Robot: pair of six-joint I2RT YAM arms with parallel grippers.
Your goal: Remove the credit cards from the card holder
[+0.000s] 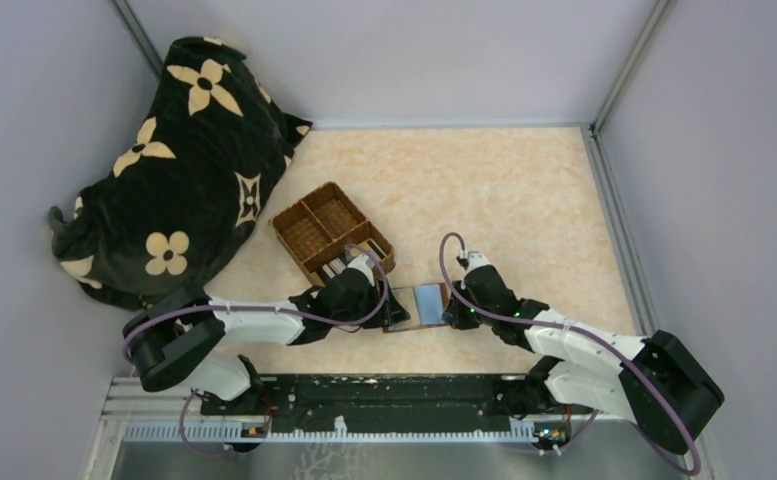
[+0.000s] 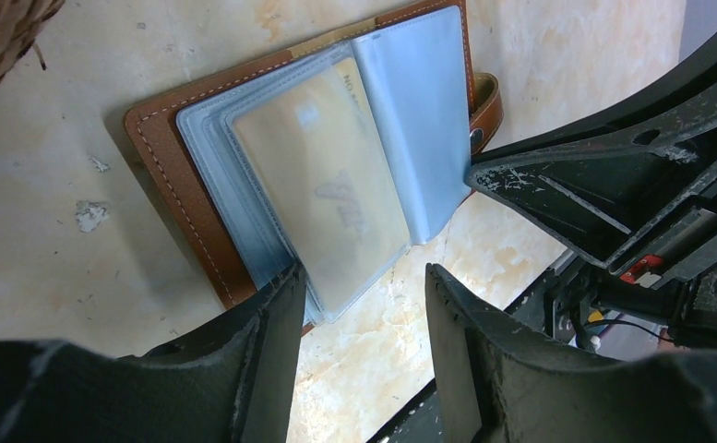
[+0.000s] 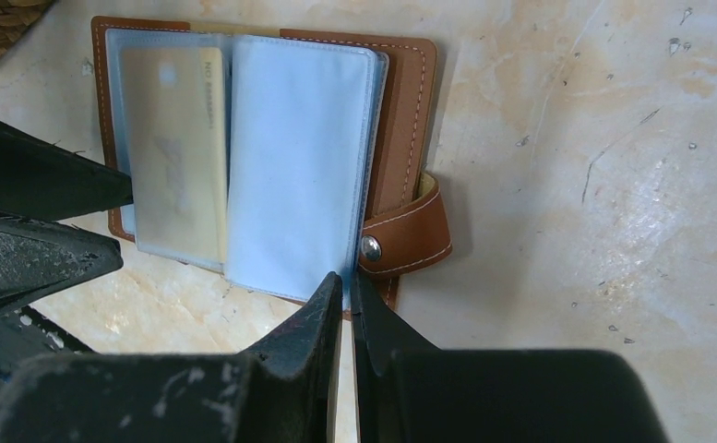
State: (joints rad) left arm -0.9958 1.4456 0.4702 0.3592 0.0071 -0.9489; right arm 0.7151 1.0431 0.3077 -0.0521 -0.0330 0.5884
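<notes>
The card holder (image 1: 419, 305) lies open on the table between my two grippers, brown cover (image 2: 165, 175) down and clear sleeves up. A gold-tan credit card (image 2: 322, 185) sits inside the top left sleeve (image 3: 174, 157). My left gripper (image 2: 362, 277) is open. The near corner of that sleeve reaches in between its fingers, beside the left one. My right gripper (image 3: 347, 277) is shut on the near edge of the holder's pale blue right sleeve (image 3: 299, 157), next to the snap strap (image 3: 410, 235).
The woven three-compartment basket (image 1: 309, 215) stands just behind the left gripper, with flat pale cards (image 1: 349, 262) in its near compartment. A black flowered cushion (image 1: 179, 170) fills the far left corner. Grey walls enclose the table.
</notes>
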